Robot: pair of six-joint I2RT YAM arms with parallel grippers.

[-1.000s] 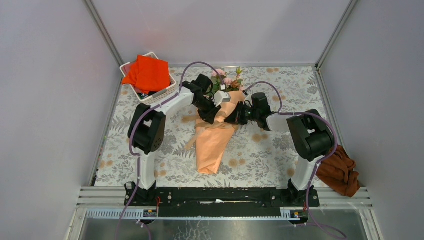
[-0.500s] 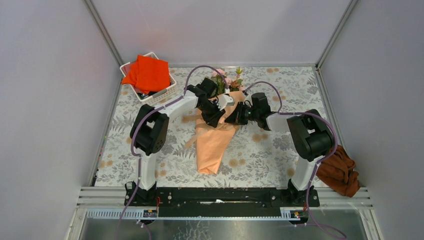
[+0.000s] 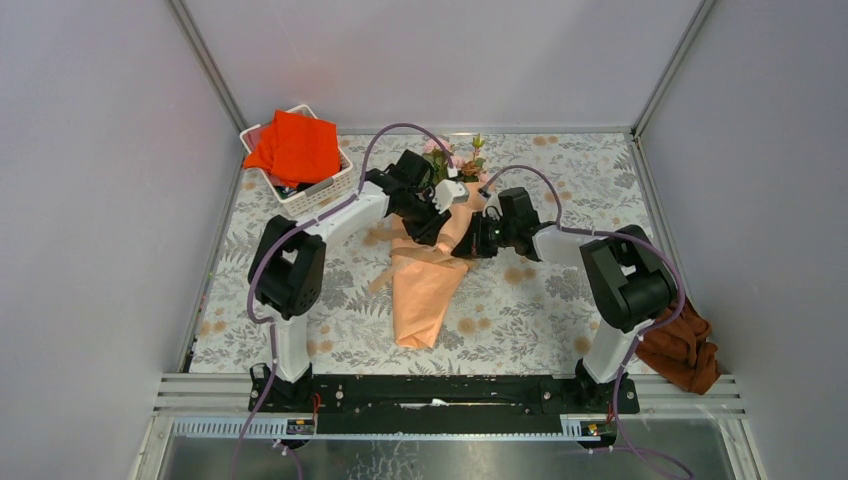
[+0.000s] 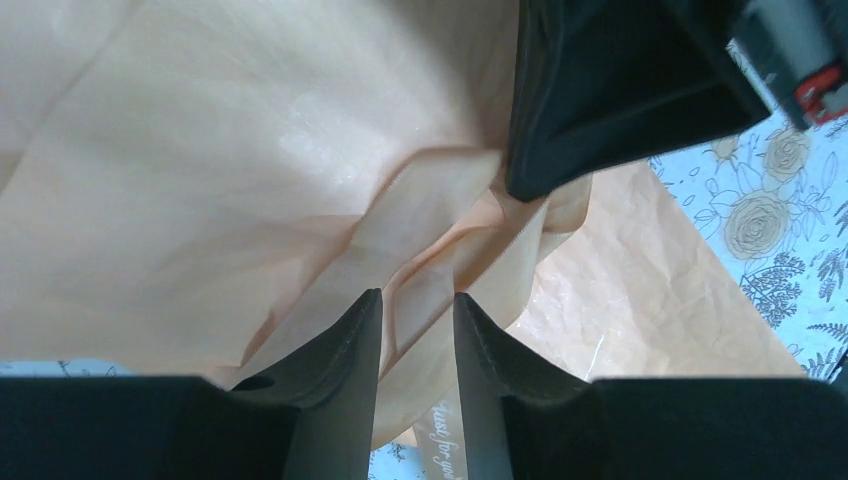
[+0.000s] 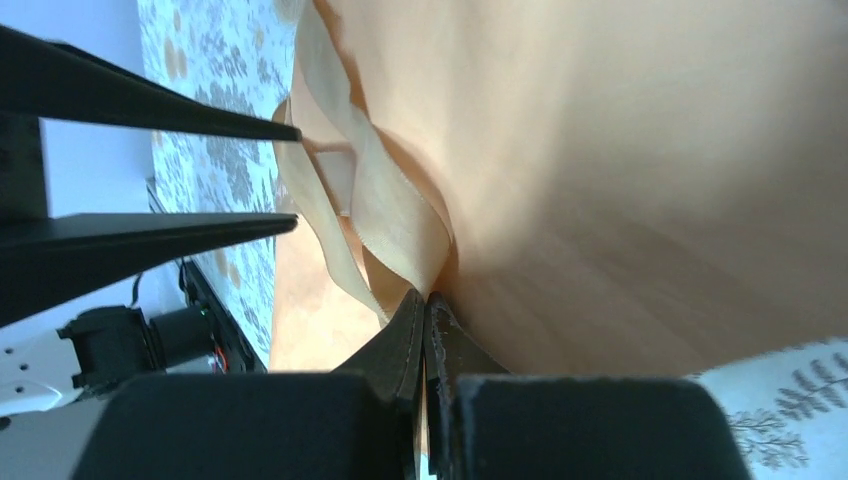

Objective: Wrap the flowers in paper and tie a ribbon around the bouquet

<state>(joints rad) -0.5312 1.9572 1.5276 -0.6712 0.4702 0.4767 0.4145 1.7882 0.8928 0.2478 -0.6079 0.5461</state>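
**Both grippers meet at the bouquet's waist**

The table (image 3: 560, 300), covered in a floral print, fills the floor of the cell. The left arm (image 3: 330, 215) and right arm (image 3: 560, 240) reach inward from either side and meet over its middle. There the bouquet (image 3: 425, 290) lies on its side, narrow end toward the arm bases. Its peach-orange paper (image 4: 200, 150) is wrapped as a cone. A rust-brown cloth (image 3: 680, 345) sits bunched off the table's right edge. An orange-red cloth (image 3: 295, 145) is heaped in a white basket (image 3: 330, 185) at the far left corner. The flowers (image 3: 455, 160), pink with green leaves, poke out of the cone's far end.

The ribbon (image 4: 420, 200) is folded in loops against the paper at the cone's waist. The left gripper (image 4: 415, 300) has its jaws a narrow gap apart, with ribbon folds lying across that gap but not clamped. The right gripper (image 5: 425, 298) is closed tight, and the ribbon's strands run into its pinched tips.
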